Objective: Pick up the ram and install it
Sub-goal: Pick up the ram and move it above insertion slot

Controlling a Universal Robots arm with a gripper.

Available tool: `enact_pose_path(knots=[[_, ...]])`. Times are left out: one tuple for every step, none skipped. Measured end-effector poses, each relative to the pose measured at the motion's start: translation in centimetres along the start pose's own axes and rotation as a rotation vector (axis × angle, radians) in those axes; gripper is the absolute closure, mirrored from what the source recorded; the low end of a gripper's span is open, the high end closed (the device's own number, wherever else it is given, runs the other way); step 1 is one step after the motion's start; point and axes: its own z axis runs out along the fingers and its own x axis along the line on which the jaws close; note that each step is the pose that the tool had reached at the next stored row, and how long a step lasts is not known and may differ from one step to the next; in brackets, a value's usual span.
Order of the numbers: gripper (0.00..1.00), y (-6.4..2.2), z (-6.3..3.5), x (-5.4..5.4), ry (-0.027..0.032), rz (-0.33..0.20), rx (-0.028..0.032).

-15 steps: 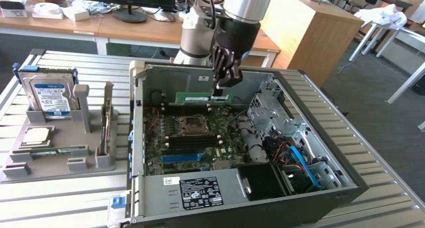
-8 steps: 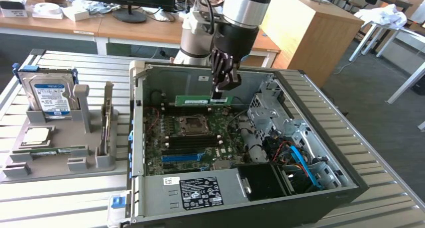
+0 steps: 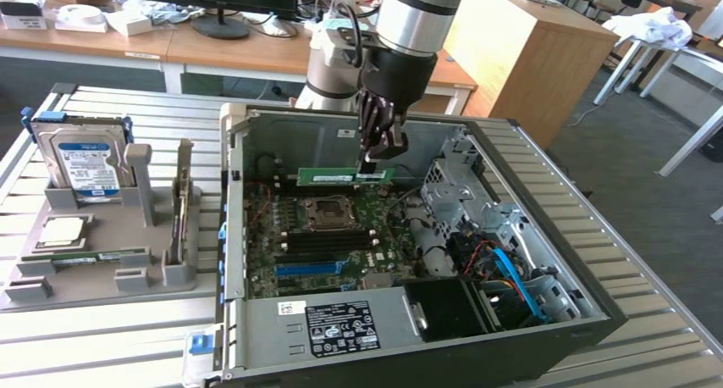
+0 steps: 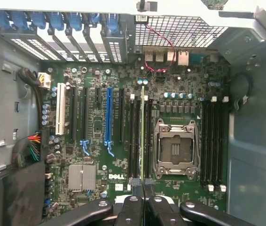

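Since you are lining the ram (image 3: 344,176) up with a slot on the motherboard (image 4: 97,162), your fingers (image 4: 133,209) are clamping it edge-down well above.

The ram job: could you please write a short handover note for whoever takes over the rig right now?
Gripper: shut on the ram, gripping it near the exterior view's right end.
Ram: lifted, inside the open computer case, above the motherboard. In the wrist view it is edge-on, lined up over the memory slots beside the empty processor socket.
Done: ram picked up and brought over the board.
Left: it does not look seated in a slot yet.
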Motion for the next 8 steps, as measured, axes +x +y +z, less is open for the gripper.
enact_pose_path(knots=[[0.89, 0.00, 0.01, 0.00, 0.0002, 0.000, 0.0000], [0.89, 0.00, 0.01, 0.00, 0.0001, 0.000, -0.0001], [0.89, 0.00, 0.01, 0.00, 0.0002, 0.000, -0.0001], [0.89, 0.00, 0.02, 0.00, 0.0001, 0.000, -0.0001], [0.89, 0.00, 0.02, 0.00, 0.0000, 0.000, 0.0000], [0.89, 0.00, 0.02, 0.01, 0.0000, 0.000, 0.0000], [0.89, 0.01, 0.03, 0.02, -0.0003, 0.000, 0.0002], [0.89, 0.01, 0.03, 0.06, -0.0002, 0.000, 0.0001]])
